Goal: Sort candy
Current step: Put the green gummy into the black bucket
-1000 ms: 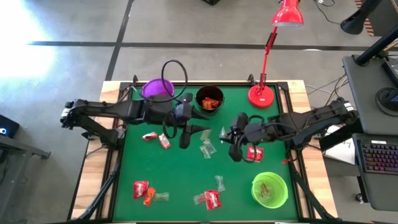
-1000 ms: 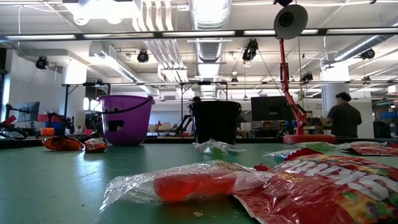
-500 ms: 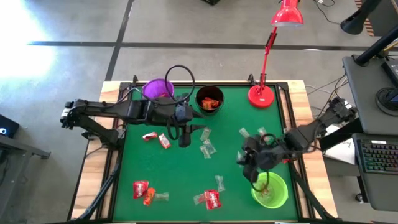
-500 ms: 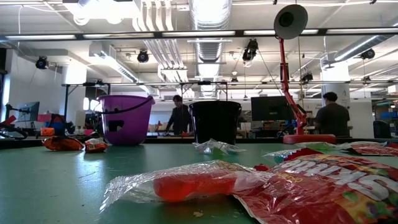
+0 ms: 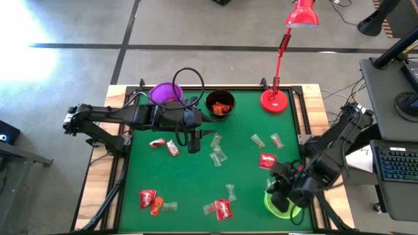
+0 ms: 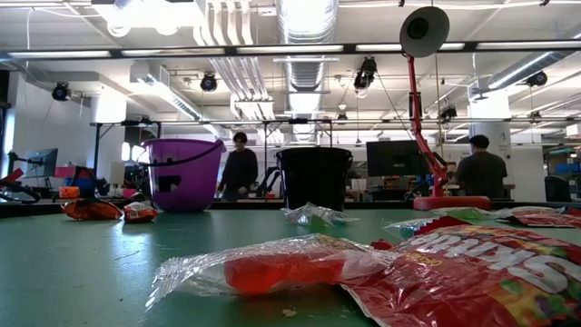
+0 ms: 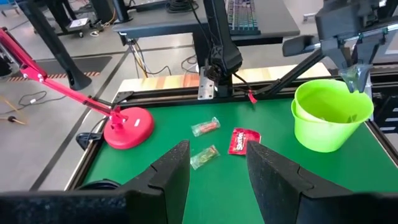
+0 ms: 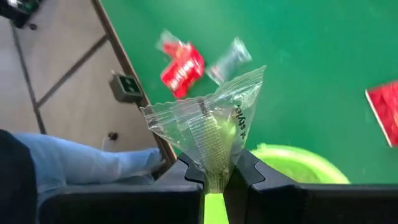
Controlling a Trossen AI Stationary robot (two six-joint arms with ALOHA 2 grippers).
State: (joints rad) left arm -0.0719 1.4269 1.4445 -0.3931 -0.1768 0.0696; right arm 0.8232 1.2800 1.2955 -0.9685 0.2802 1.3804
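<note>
**Clear sweet hanging over the green cup**

Fingers of the right gripper (image 8: 214,177) are pinching a clear greenish sweet (image 8: 211,127) by one end, so the wrapper is standing out past the fingertips. The green cup (image 8: 292,165) is lying right beside the fingertips in the right wrist view, with part of its rim showing just past them. In the high view this gripper (image 5: 282,194) is hanging at the lower right of the frame, at the cup's (image 5: 292,210) left rim. The left wrist view is showing the same sweet (image 7: 359,76) dangling long-axis down, directly above the cup's (image 7: 329,118) far rim. So the drop seems to need only a release, perhaps after a slight shift toward the cup's middle; a wrapper this light may catch on the rim.

The left gripper (image 5: 192,138) is waiting at the upper middle of the high view, its fingers (image 7: 168,171) spread apart with nothing between them, below the black cup (image 5: 220,104) and the purple cup (image 5: 164,93).

Loose candy is lying across the green mat (image 5: 196,183): red packs (image 5: 268,160) and clear ones (image 5: 216,154) around the centre, more red and orange ones (image 5: 151,201) at the lower left. The left gripper is nearer the centre cluster; the right arm is nearer the pack at centre right. The red lamp (image 5: 276,100) is standing at the upper right of the mat.
</note>
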